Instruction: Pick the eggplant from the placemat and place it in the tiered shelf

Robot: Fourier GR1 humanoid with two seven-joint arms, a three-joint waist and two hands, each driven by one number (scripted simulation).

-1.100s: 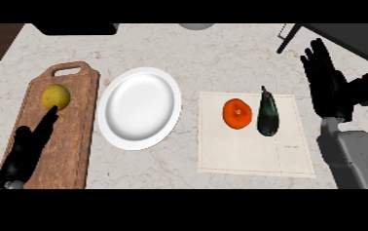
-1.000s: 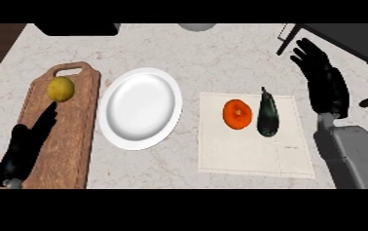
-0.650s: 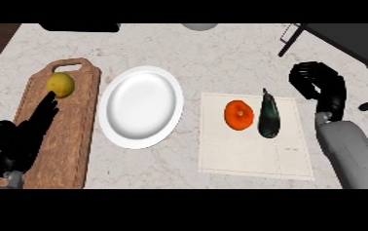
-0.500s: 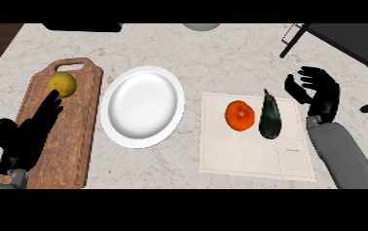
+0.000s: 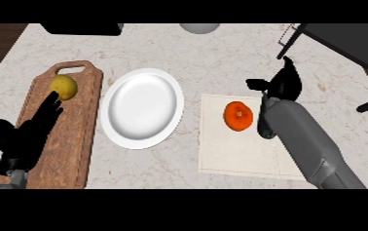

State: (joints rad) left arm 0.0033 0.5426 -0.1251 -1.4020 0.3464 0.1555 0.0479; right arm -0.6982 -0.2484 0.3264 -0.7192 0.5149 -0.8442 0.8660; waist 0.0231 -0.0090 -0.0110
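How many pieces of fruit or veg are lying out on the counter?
3. A yellow lemon on the cutting board at left, an orange tomato on the placemat, and a dark eggplant beside it, mostly hidden under the right forearm.

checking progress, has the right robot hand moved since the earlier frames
Yes. The right robot hand has swung inward from the counter's right edge to the placemat, now above the eggplant.

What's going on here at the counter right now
The right hand is down over the eggplant on the placemat, its forearm hiding most of it. An orange fruit lies beside it. The left hand rests open on the cutting board near a lemon. A white plate sits between.
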